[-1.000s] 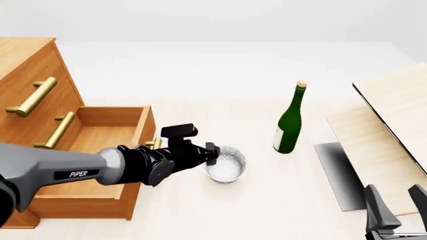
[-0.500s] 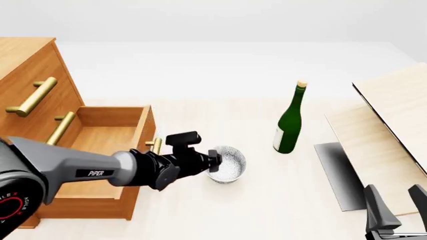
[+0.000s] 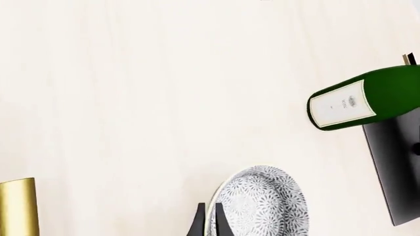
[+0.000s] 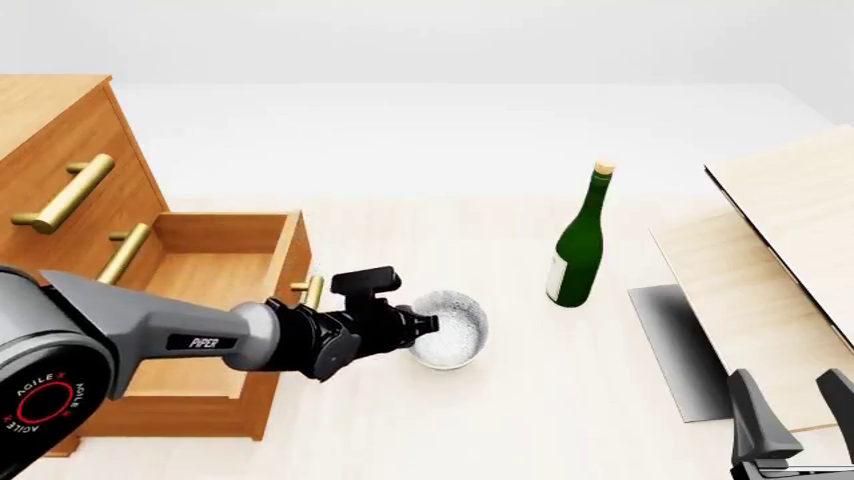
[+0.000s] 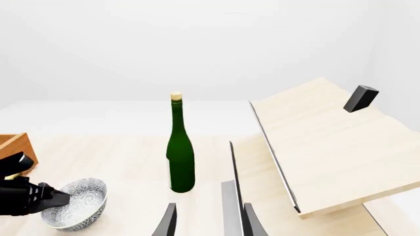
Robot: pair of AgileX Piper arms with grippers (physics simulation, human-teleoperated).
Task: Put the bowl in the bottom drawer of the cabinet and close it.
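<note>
The left arm is hiding part of the bottom drawer. The frame edge is cutting off the right gripper and the cabinet.

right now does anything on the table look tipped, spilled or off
The bowl stands out. The bowl sits tipped to one side with the left pincer at its rim, the green bottle stands upright, and the bottom drawer is open.

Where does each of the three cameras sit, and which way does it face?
Front view: above and behind the arms, facing forward over the table; left arm and right gripper show.
Left wrist view: looks along the left gripper at the bowl.
Right wrist view: looks over the table.
All share the bowl and green bottle.
</note>
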